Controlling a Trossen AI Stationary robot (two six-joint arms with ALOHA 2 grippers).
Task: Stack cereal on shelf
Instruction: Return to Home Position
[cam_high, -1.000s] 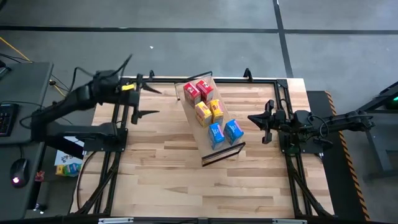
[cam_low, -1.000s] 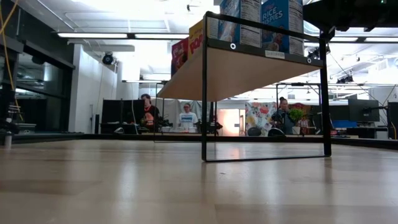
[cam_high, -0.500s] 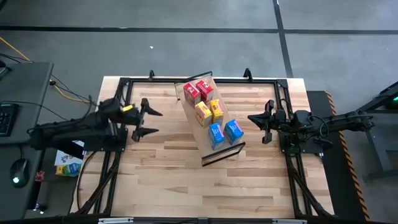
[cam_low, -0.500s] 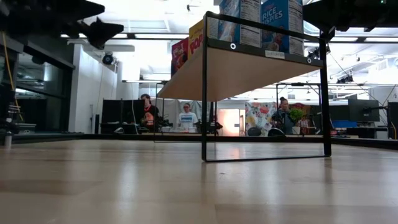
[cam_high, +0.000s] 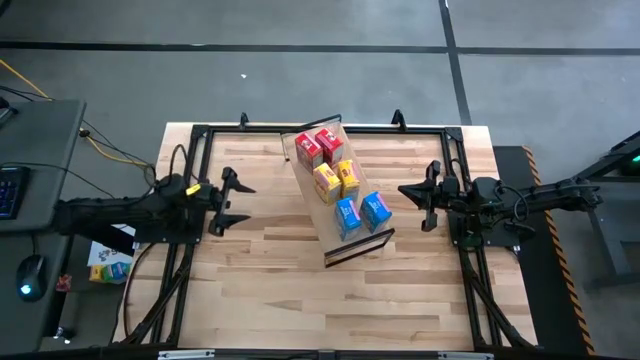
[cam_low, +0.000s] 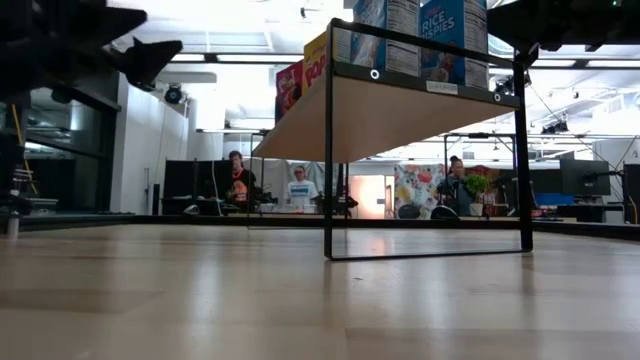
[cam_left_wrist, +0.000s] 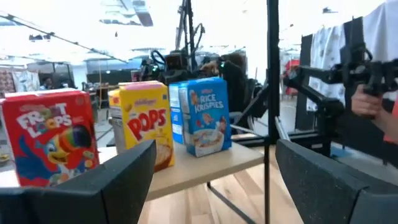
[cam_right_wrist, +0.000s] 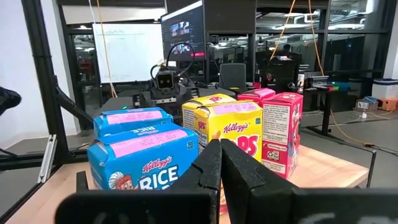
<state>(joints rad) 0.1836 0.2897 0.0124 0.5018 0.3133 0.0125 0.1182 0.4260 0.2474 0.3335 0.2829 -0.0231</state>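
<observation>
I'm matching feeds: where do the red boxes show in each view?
High: red boxes at the shelf's far end.
Low: one shows on top of the shelf, beyond yellow.
Left wrist: nearest box in the row.
Right wrist: farthest in the row.
Shared landmark: the yellow boxes next to them.

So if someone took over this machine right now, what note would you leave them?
Left claw: open, empty, at the left side of the table, clear of the shelf.
Right claw: shut, empty, at the right side, also clear.
Cereal: all six boxes stand on the shelf, with the red pair at the far end, the yellow pair in the middle and the blue pair at the near end.
Done: stacking.
Left: probably only parking both arms.
</observation>
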